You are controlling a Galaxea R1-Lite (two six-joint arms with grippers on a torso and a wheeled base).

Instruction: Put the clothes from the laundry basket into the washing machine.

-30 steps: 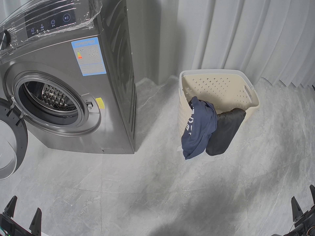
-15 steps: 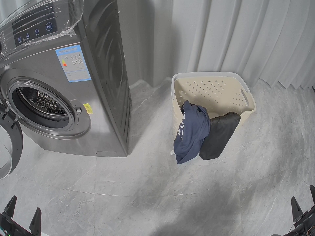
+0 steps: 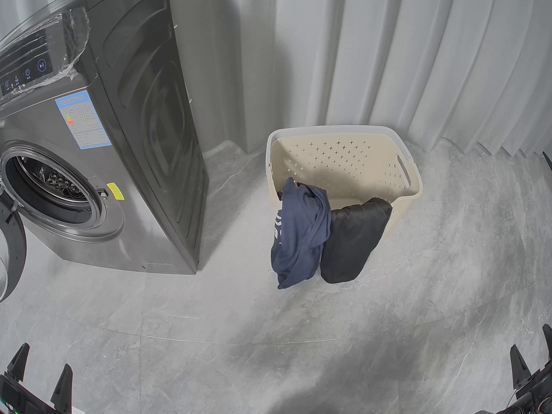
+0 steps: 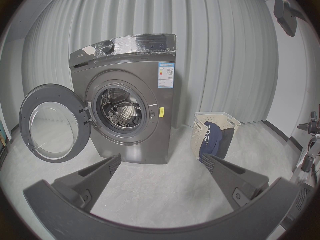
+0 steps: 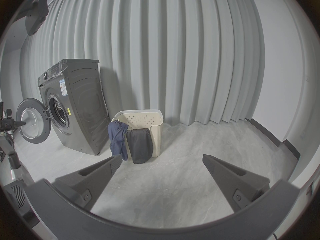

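Observation:
A cream laundry basket (image 3: 345, 145) stands on the floor before the curtain, to the right of the grey washing machine (image 3: 115, 145). A navy garment (image 3: 299, 231) and a black garment (image 3: 353, 237) hang over the basket's near rim. The machine's round door (image 4: 53, 122) is swung wide and the drum (image 4: 121, 109) is exposed. My left gripper (image 3: 40, 369) sits low at the bottom left, open and holding nothing. My right gripper (image 3: 532, 352) sits low at the bottom right, open and holding nothing. Both are far from the basket (image 5: 141, 120).
Pale pleated curtains (image 3: 402, 53) close off the back. Grey marble floor (image 3: 259, 329) stretches open between me, the basket and the machine. A dark skirting runs along the right wall (image 5: 273, 139).
The head view has swung to the right, so the machine and basket sit further left in the picture. Both grippers hold the same places, and the clothes have not moved.

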